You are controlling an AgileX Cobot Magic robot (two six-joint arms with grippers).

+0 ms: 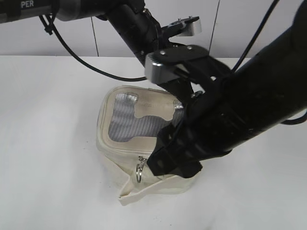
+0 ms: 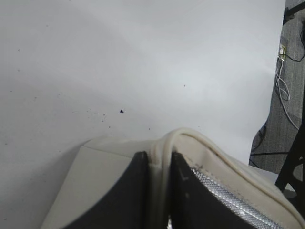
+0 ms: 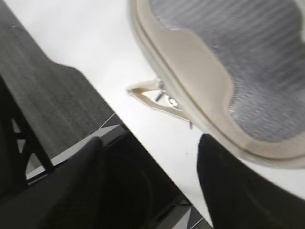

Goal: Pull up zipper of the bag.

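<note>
**Right arm opening beside the slider while the left pins the rim**

At the near edge of the white table (image 1: 48,143), the bag's loose strap flap (image 1: 144,191) lies spread toward the camera. Just above it, on the front wall of the bag (image 1: 115,143), a silver slider with its ring pull (image 1: 139,168) hangs on the zipper (image 1: 120,152). The right gripper (image 1: 175,160) sits just beside that ring, at the bag's front right corner; the right wrist view shows its two fingers (image 3: 228,186) spread apart with nothing between them, the bag's rim just above one finger.

Farther back, the left gripper (image 2: 159,191) is clamped on the bag's far rim, a fold of cream piping squeezed between its dark pads (image 2: 128,195).

To do this step well, I judge the right fingers should move clear of the ring and slider body, now that the pull is done. The left gripper should then let go of the rim.
</note>
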